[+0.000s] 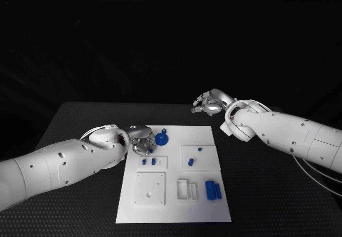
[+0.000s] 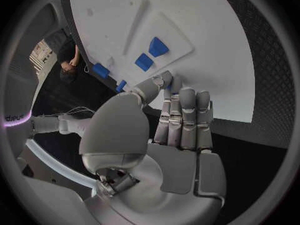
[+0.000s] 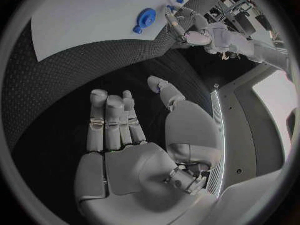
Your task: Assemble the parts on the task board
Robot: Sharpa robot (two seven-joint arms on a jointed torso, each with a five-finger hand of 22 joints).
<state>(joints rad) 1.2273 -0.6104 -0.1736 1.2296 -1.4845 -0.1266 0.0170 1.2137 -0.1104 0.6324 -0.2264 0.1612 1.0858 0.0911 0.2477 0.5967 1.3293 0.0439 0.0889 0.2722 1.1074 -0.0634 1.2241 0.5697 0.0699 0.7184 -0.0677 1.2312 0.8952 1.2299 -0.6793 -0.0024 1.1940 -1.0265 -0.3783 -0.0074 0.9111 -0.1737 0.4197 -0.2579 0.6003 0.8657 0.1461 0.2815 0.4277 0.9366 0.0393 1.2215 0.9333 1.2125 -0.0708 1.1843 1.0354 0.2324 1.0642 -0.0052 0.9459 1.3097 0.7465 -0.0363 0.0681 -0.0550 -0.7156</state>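
No legible text, labels, brands or numbers were found on the task board [image 1: 206,207], parts or hands.

Left arm [image 1: 57,165] reaching in low, left hand [image 1: 141,139] palm down with fingers [image 2: 181,117] straight and close together, holding a small blue part, right arm [image 1: 292,134] raised, right hand [image 1: 210,104] empty, fingers [image 3: 109,122] extended, thumb apart

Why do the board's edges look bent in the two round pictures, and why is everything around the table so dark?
In both wrist views a fisheye lens curves the task board's straight edges. In the head view they run straight, and light falls on the board and table while the room behind stays black.
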